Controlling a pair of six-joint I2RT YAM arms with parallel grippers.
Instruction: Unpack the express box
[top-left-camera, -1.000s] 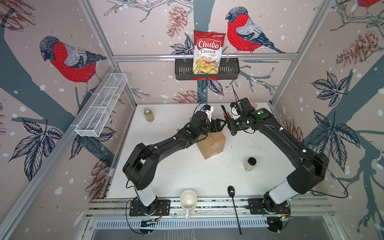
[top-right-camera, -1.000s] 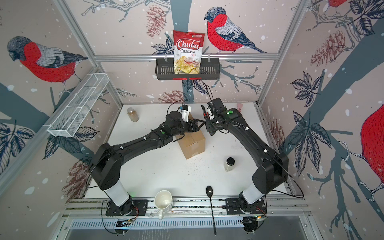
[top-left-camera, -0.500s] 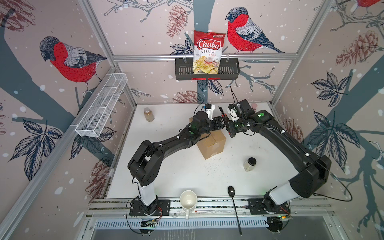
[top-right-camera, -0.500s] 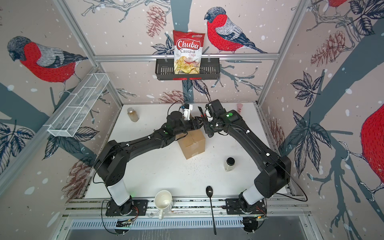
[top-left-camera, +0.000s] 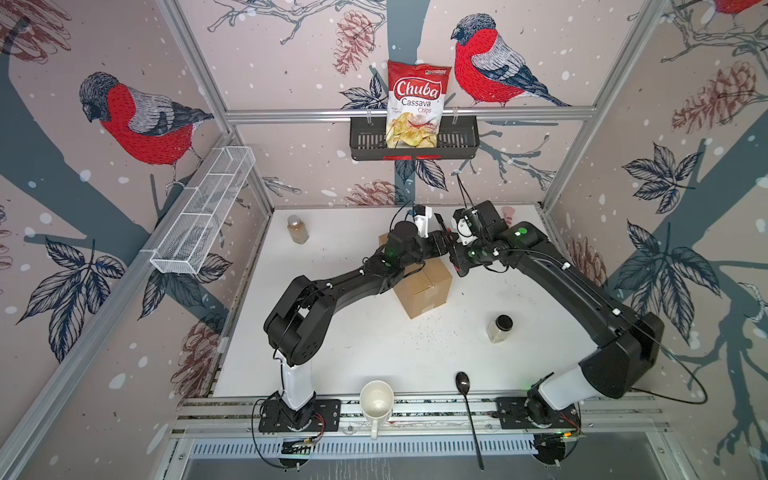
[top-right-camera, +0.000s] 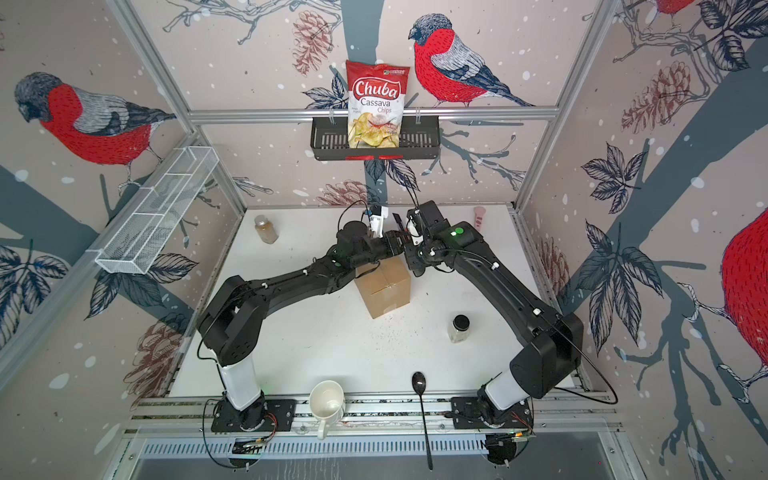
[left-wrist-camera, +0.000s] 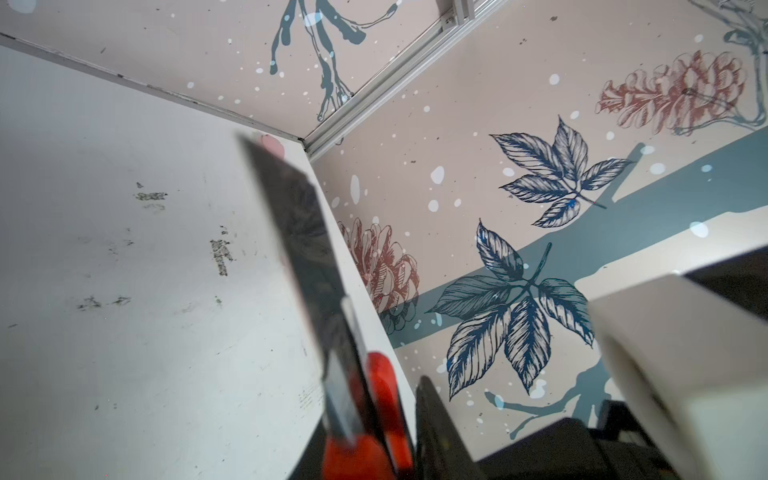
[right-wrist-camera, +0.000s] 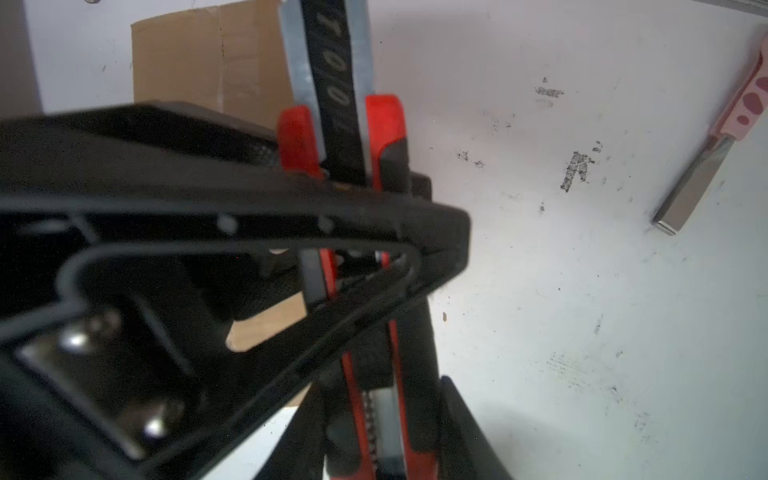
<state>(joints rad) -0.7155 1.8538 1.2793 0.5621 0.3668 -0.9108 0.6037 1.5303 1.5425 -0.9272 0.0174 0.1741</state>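
Holds a knife (right-wrist-camera: 336, 95) in the right gripper (right-wrist-camera: 382, 407) above the far side of the box (top-left-camera: 424, 286). Straddles it with the left gripper (right-wrist-camera: 365, 208); cannot tell whether clamped.

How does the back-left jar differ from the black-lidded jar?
The back-left jar holds brown contents under a pale cap; the black-lidded jar holds pale contents. The back-left jar stands far back; the black-lidded jar stands nearer the front. Both stand upright on the table.
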